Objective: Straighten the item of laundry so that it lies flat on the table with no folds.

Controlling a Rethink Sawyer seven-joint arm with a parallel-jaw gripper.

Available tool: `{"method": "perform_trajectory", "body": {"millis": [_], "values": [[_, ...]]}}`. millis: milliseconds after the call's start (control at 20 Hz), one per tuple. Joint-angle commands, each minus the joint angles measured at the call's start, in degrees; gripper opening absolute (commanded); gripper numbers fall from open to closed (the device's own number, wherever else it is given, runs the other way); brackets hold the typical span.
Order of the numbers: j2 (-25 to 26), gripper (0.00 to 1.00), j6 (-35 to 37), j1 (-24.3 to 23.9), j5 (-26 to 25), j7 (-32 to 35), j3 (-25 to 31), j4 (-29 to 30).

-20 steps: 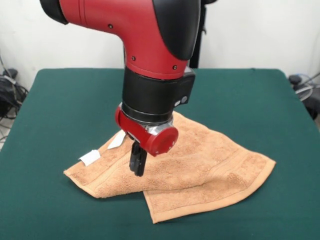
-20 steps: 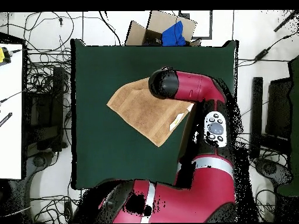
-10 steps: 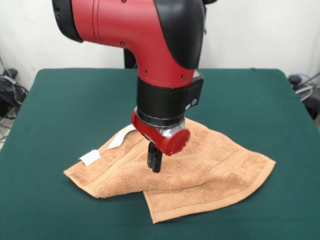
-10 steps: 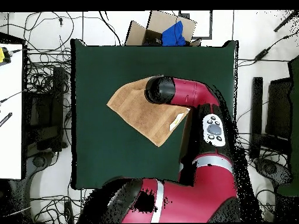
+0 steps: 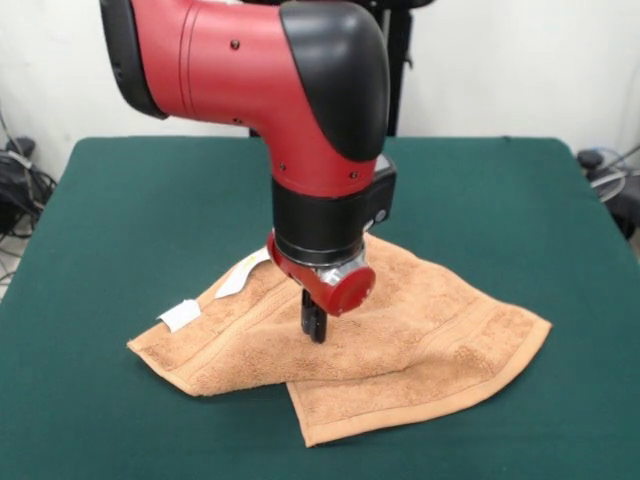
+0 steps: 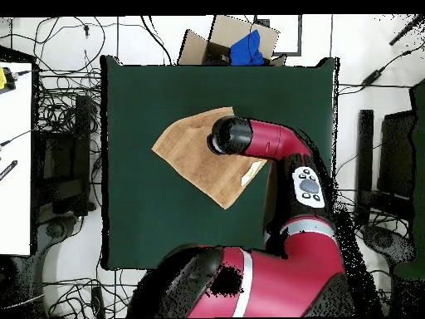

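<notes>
The orange-tan towel [image 5: 430,340] lies folded near the front middle of the green table [image 5: 120,200], one layer lapped over another, with a white tag [image 5: 181,315] at its left edge. My gripper [image 5: 314,325] hangs straight down over the towel's middle, its dark fingers together and their tips at the cloth surface; the towel is not lifted. In the overhead view the towel [image 6: 187,154] shows as a tilted diamond on the table [image 6: 133,216], and the arm's wrist [image 6: 224,135] hides the gripper.
A cardboard box with a blue object [image 6: 245,46] sits beyond the table's far edge in the overhead view. Cables and equipment [image 6: 62,166] line both sides of the table. A white surface [image 6: 15,158] stands at the left.
The gripper has moved from the towel's left part toward its middle and come down toward the cloth. The towel's shape has not changed.
</notes>
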Motion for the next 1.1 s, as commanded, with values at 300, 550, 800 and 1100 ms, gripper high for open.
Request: {"method": "perform_trajectory", "body": {"millis": [300,550,800,1100], "values": [[5.25,0.0,-3.14,-0.18,-3.52,-4.99,4.86,1.66],[8.06,0.0,-1.07,0.05,-3.84,-6.23,4.51,-1.9],[9.25,0.0,-0.18,-0.35,-3.02,-5.39,4.65,-0.02],[10.83,0.0,-1.53,-0.69,-0.47,0.19,4.0,5.5]]}}
